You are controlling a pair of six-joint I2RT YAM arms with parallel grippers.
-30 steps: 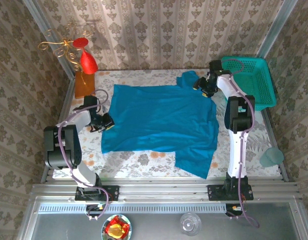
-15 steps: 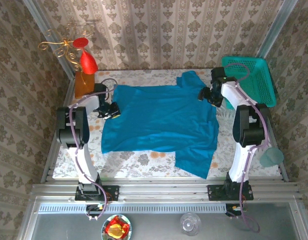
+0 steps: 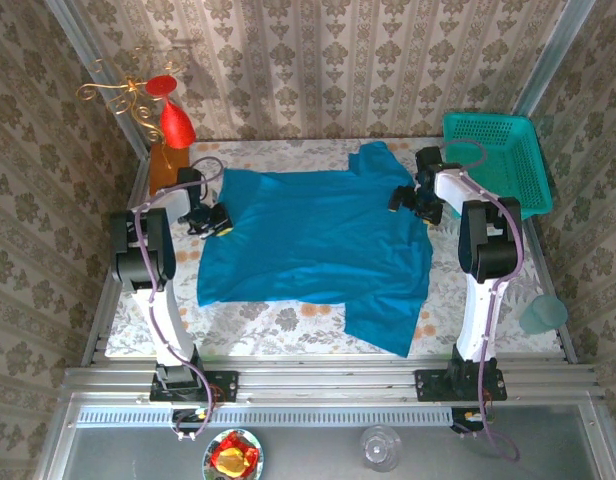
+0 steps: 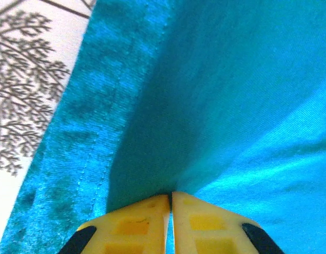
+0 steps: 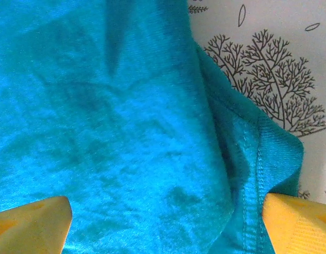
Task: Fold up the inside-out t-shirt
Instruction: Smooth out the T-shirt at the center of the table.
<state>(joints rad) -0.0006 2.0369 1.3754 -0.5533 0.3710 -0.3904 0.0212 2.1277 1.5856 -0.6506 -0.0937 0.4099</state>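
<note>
1. Two grippers are mine, one per arm. Both work over the far half of the bench (image 3: 278,322), which has a pale cover printed with trees and flowers.
2. Plain teal-blue short-sleeved soft cloth t-shirt (image 3: 318,240): it lies spread flat across the middle of the bench. One sleeve points at the far edge. The other reaches toward the near edge, right of centre.
3. Left gripper (image 3: 210,222): it is positioned at the left edge of the t-shirt, about midway along it.
4. Left gripper (image 4: 170,198), wrist view: my yellow fingertips (image 4: 144,214) are pressed together and pinch a raised fold of the t-shirt (image 4: 232,106). The stitched hem runs just left of the pinch, with bare printed bench beyond it.
5. Right gripper (image 3: 406,197): it is positioned at the far right corner of the t-shirt, beside the far sleeve.
6. Right gripper (image 5: 165,209), wrist view: my yellow fingers (image 5: 30,222) are spread wide and grip nothing. The t-shirt (image 5: 110,116) lies beneath them. Its stitched, folded edge comes up against the right finger.
7. Rigid green mesh plastic basket (image 3: 500,165): it sits at the far right corner of the bench, just beyond my right arm.
8. Orange stand with a red top and gold wire curls (image 3: 168,150): it stands at the far left corner, apart from the t-shirt.
</note>
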